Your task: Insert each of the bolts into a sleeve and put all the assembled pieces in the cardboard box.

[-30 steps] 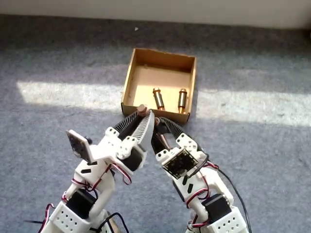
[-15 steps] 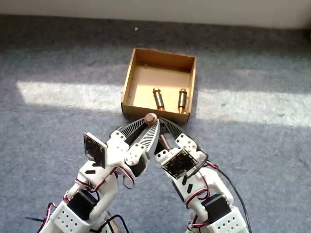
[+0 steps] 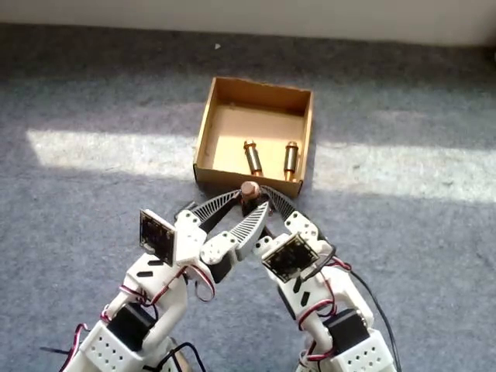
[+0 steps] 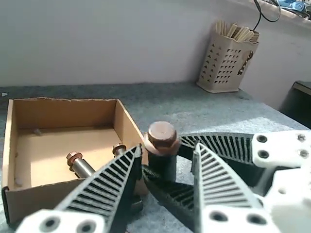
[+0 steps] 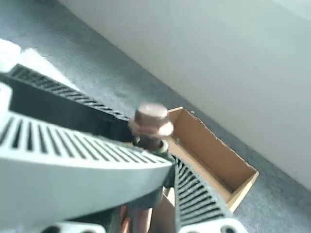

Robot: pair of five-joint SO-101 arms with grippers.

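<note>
A bolt [image 3: 249,188] with a brown hex head stands upright just in front of the cardboard box [image 3: 203,128]. Its shank sits in a dark sleeve [image 4: 163,170]. My right gripper [image 3: 260,203] is shut on the sleeve below the head; in the right wrist view the bolt [image 5: 151,120] rises between that gripper's [image 5: 161,156] fingers. My left gripper [image 4: 167,150] is open, its fingers either side of the bolt [image 4: 162,137] with a gap on one side. Two assembled pieces [image 3: 252,157] [image 3: 291,159] lie inside the box.
The box's near wall [image 4: 63,194] is right behind the two grippers. Grey carpet runs all round, with free room to the left and right of the box. A beige slotted holder [image 4: 226,63] stands far back by the wall.
The left gripper carried the bolt to the right, onto the sleeve in the right gripper, and its fingers have spread apart. The right arm has barely moved.
</note>
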